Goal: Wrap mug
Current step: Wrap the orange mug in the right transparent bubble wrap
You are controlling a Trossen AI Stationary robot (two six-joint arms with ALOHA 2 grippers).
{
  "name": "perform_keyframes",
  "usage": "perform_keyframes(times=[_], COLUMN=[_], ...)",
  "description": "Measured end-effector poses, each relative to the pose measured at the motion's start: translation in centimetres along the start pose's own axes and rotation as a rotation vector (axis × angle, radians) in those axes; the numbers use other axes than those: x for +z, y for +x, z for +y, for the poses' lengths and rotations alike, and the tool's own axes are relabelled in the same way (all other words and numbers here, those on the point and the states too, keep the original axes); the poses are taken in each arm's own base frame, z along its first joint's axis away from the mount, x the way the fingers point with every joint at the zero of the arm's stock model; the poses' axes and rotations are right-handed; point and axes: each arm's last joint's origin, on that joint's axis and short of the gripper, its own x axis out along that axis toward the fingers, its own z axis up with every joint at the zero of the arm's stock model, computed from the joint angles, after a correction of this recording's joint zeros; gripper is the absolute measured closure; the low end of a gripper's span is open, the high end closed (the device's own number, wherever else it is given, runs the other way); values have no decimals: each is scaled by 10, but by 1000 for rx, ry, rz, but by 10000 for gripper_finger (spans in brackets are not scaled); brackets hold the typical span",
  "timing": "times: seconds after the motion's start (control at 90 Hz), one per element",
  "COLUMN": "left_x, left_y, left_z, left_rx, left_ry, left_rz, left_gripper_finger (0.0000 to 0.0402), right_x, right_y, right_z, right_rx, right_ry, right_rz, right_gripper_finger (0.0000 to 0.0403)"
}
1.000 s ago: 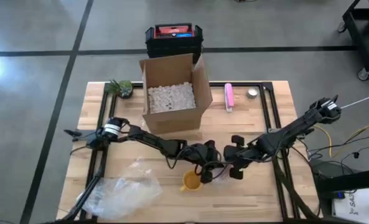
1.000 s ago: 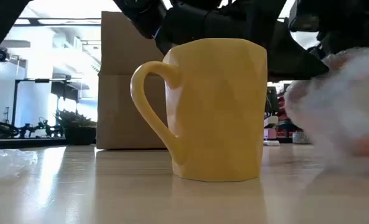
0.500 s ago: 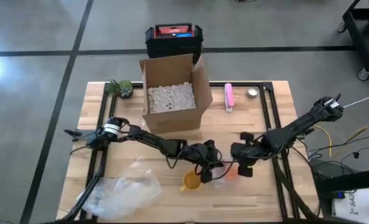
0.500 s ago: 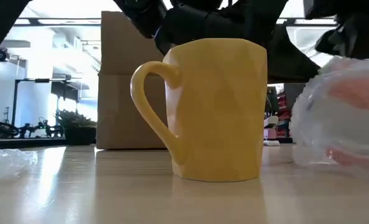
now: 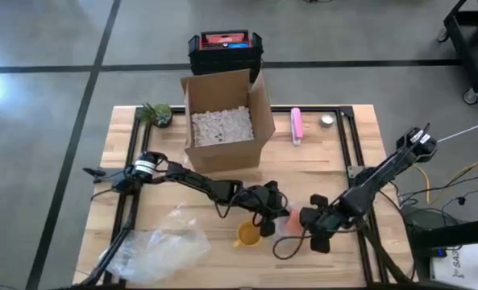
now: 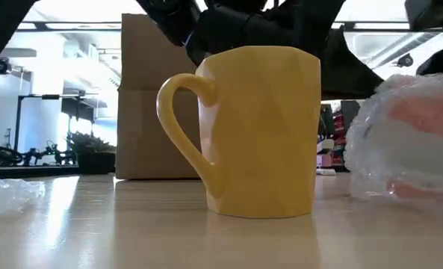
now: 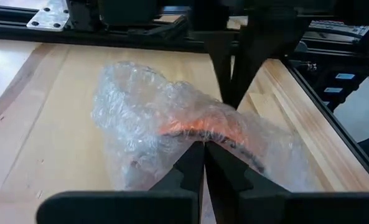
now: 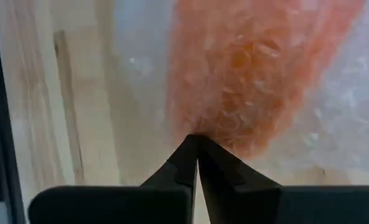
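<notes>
Right gripper point(image 5: 315, 228) has shifted toward lower centre of high view, fingers closed on bubble wrap point(image 7: 190, 134). Left gripper point(image 5: 269, 211) closed on opposite edge. Yellow mug point(image 5: 247, 234) stands lower centre, unwrapped, beside left gripper. Risk: sheet tension tips mug or tears wrap.

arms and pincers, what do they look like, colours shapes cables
Both arms are black, slim and jointed. The left arm has a white band near its base, the right arm a pale tag near its upper joint. A thin dark cable loops beside the right pincer. The left pincer has tapered, wedge-shaped black fingers.
</notes>
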Motion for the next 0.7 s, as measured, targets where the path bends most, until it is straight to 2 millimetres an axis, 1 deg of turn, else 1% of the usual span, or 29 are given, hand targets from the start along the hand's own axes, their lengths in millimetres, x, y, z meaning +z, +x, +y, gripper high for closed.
perform_keyframes(times=[0.056, 0.111, 0.222, 0.3, 0.456, 0.511, 0.567, 0.622, 0.7], left_x=[1, 7, 21, 26, 21, 20, 18, 17, 18], left_y=[0, 0, 0, 0, 0, 0, 0, 0, 0], left_z=[-1, -2, -6, -9, -8, -6, -5, -4, -4], left_rx=[-20, -36, -52, -55, -13, 25, 45, 52, 52], left_ry=[-12, -24, -38, -38, -40, -40, -41, -41, -38], left_rz=[0, -10, -39, -24, 32, 43, 63, 68, 58], left_gripper_finger=[402, 402, 402, 402, 402, 402, 402, 402, 402], right_x=[1, 4, 8, 12, 12, 12, 14, 16, 14], right_y=[5, 11, 25, 30, 39, 35, 27, 14, -5], right_z=[2, 2, -2, -3, -5, -5, -4, -3, -7], right_rx=[-5, -16, -108, -141, -175, -171, -146, -119, -118], right_ry=[-28, -51, -68, -66, -63, -59, -56, -54, -58], right_rz=[-4, -19, -55, -88, -69, -62, -66, -78, -75], right_gripper_finger=[403, 403, 403, 403, 403, 403, 403, 403, 403])
